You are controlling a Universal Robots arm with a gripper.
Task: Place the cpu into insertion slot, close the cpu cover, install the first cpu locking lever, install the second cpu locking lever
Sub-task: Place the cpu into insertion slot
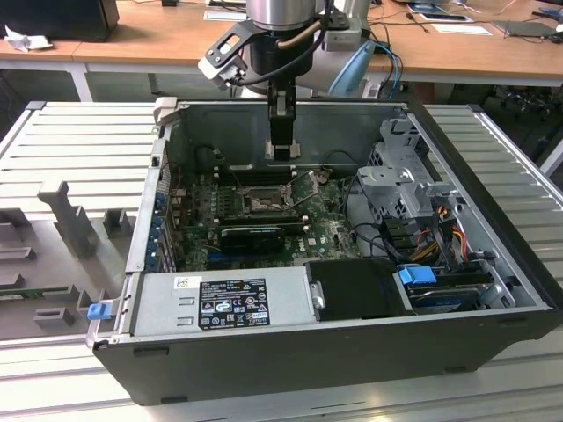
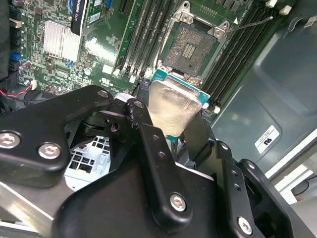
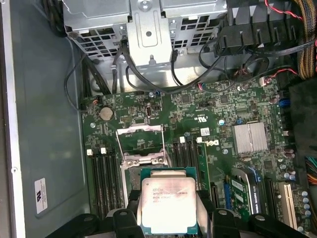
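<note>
My gripper (image 1: 281,145) hangs inside the open computer case (image 1: 493,255), over the green motherboard (image 1: 321,224). It is shut on the cpu (image 3: 168,203), a flat silver-topped chip on a green base, held by two opposite edges between the black fingers (image 3: 205,210). In the second wrist view the cpu (image 2: 173,106) sits in the gripper (image 2: 168,119), a short way from the insertion slot (image 2: 190,47) and apart from it. The slot's dark contact field lies bare inside its silver surround. The insertion slot (image 3: 141,144) is just beyond the chip. I cannot tell the cpu cover from the surround.
Memory slots (image 3: 101,178) flank the socket on both sides. A long black card (image 1: 255,236) lies nearer the power supply (image 1: 224,303). A drive cage (image 1: 400,176) with cables fills the exterior view's right. A finned heatsink (image 3: 250,139) stands on the board. Grey fixtures (image 1: 66,220) sit outside the case.
</note>
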